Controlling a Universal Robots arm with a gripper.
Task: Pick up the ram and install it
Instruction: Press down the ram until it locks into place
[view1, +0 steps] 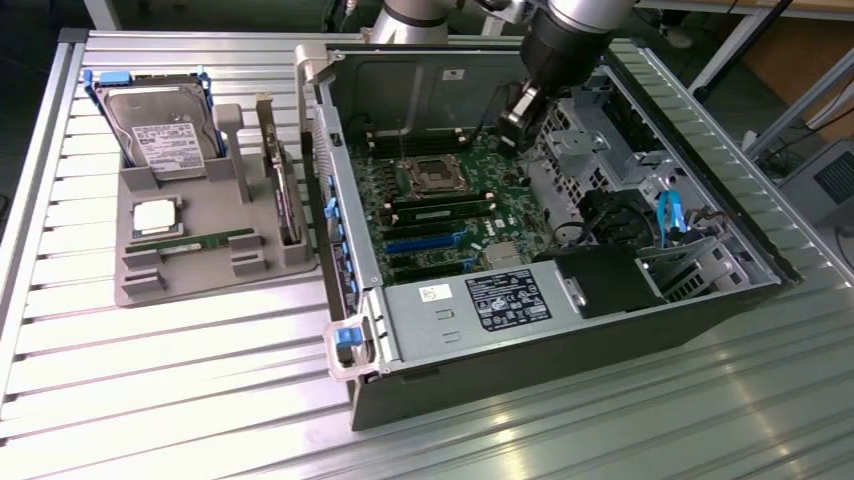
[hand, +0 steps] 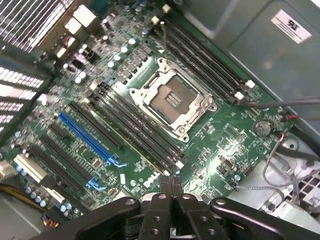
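- The ram (view1: 191, 243) lies in a slot of the grey holder tray (view1: 140, 290) near the tabletop's (view1: 160, 400) edge at the exterior view's left, well apart from the gripper (hand: 171, 186).
- It looks light, thin, stiff and fragile; best taken by its long edges, clear of the chips.
- The fingers are pressed shut on nothing, hovering over the motherboard (hand: 210, 145) inside the open computer case (view1: 534, 350).
- Near the ram: a processor chip (view1: 155, 214), a hard drive (view1: 163, 140), an upright expansion card (view1: 283, 190).
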